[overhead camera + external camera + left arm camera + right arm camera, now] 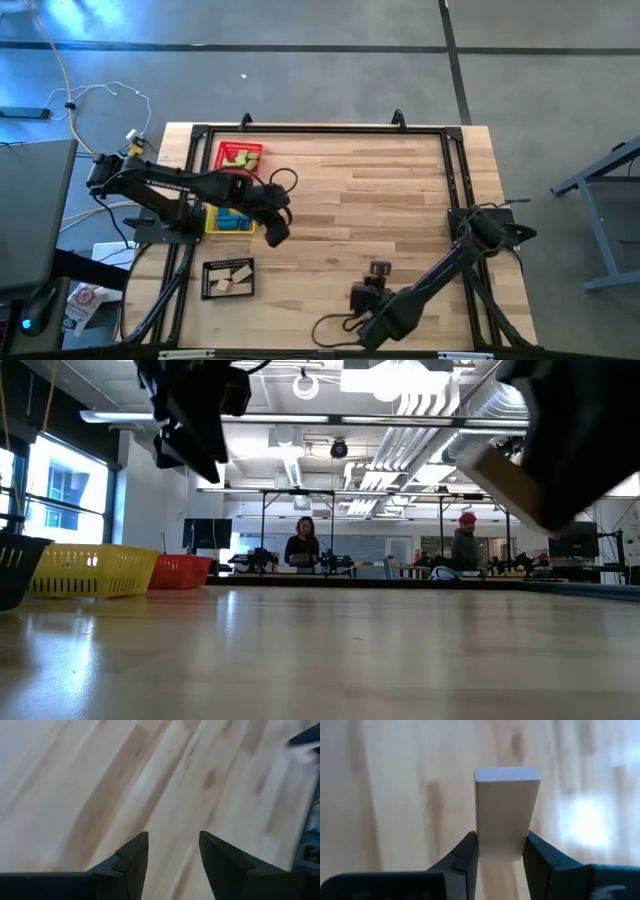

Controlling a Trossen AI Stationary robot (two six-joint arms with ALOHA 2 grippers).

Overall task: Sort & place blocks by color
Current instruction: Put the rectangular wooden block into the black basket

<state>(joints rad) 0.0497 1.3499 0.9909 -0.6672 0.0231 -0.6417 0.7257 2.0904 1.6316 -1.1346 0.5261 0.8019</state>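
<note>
My right gripper (501,837) is shut on a plain tan wooden bar block (507,810). In the high view it hovers over the near middle of the table (378,270); the low view shows the block (505,480) raised off the wood. My left gripper (173,837) is open with nothing between its fingers, and sits above bare table just right of the yellow tray (277,233). Light green blocks (243,156) lie in the red tray, blue blocks (233,219) in the yellow tray, and tan blocks (232,279) in the black tray. My right gripper pinches the tan bar between its two fingers at one end (501,851), one finger on each long side face. The rest of the bar sticks out past the fingertips (470,845). The block is lifted clear of the table.
Three mesh trays stand in a row along the table's left side: red (222,150) farthest, yellow (211,222) in the middle, black (206,281) nearest. A black frame (330,129) runs around the tabletop. The middle and right of the wood are bare. People stand in the room beyond the table.
</note>
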